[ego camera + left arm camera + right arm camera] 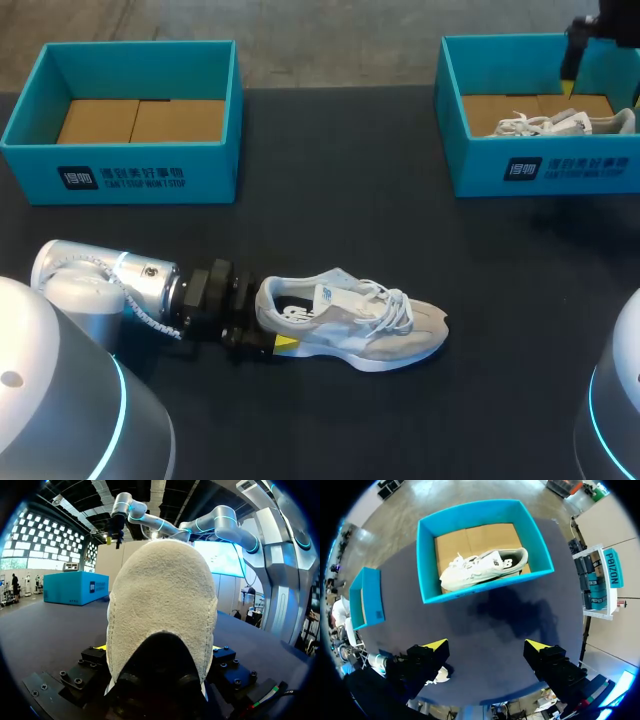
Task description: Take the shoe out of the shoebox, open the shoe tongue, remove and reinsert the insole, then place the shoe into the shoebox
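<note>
Holding heel: left fingers (285, 344) are closed on the heel of the shoe (350, 322), one each side. In the left wrist view the heel fills the gap between them.
Shoe position: out of the box, sole down on the desk (400, 230), close to your left arm and well apart from both boxes.
Long axis: runs across the desk, heel toward the left arm, toe toward the right side. Tongue and laces face up, ahead of the left fingers.
Right fingers (436, 645): spread wide, gripping nothing, hanging high over the right shoebox (540, 170), well apart from the shoe.
Nearer arm: left, but it is acting as the clamp. My read is you bring the right arm across and come down on the tongue from above.
Right shoebox contents: second shoe (480, 566) lying inside.
Left shoebox (120, 175): teal card walls, brown cardboard floor.
Shoe materials: beige napped suede at the heel, pale mesh upper, white laces, white moulded sole, pale lining. Soft collar, likely to deform under squeeze.
Desk surface: dark, matte.
</note>
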{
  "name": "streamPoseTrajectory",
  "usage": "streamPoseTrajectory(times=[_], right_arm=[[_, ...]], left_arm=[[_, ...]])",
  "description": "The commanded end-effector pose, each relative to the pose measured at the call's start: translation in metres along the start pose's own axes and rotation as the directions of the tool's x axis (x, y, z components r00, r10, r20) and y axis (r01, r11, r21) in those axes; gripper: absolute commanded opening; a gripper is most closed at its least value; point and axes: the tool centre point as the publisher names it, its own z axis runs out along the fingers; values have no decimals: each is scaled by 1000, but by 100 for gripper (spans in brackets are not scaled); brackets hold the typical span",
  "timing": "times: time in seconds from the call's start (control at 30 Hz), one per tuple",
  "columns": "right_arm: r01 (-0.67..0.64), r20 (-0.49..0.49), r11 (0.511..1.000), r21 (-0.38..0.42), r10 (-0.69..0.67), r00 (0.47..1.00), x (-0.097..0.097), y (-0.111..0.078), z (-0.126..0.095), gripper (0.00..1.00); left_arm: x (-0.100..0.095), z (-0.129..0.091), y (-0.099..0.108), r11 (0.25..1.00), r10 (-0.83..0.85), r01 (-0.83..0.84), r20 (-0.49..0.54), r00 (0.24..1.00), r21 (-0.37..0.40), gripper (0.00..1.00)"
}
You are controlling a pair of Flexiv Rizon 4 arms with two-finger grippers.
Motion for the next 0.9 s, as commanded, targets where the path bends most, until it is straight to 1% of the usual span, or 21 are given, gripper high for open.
streamPoseTrajectory(times=[0.03,0.43,0.53,0.57,0.6,0.63,0.7,0.77,0.9], right_arm=[[-1,-6,1000,-6,1,1000,-3,-2,0,100],[-1,-6,1000,-6,1,1000,-3,-2,0,100],[8,-1,1000,0,-8,1000,29,-8,10,100],[8,-1,1000,1,-8,1000,35,-11,13,100],[13,-18,1000,3,-13,1000,45,-17,18,100],[19,-8,1000,0,-19,1000,53,-23,21,100],[11,-13,1000,1,-11,1000,64,-35,26,100],[15,1,1000,-5,-15,1000,82,-53,32,100],[15,0,1000,-26,-15,1000,104,-82,37,100]], left_arm=[[-4,1,4,1000,-1,1,-1,1000,-3,0],[-4,1,4,1000,-1,1,-1,1000,-3,0],[-4,1,4,1000,-1,1,-1,1000,-3,0],[-4,1,4,1000,-1,1,-1,1000,-3,0],[-4,1,4,1000,-1,1,-1,1000,-3,0],[-4,1,4,1000,-1,1,-1,1000,-3,0],[-4,1,4,1000,-1,1,-1,1000,-3,0],[-4,1,4,1000,-1,1,-1,1000,-3,0],[-4,1,4,1000,-1,1,-1,1000,-3,0]])
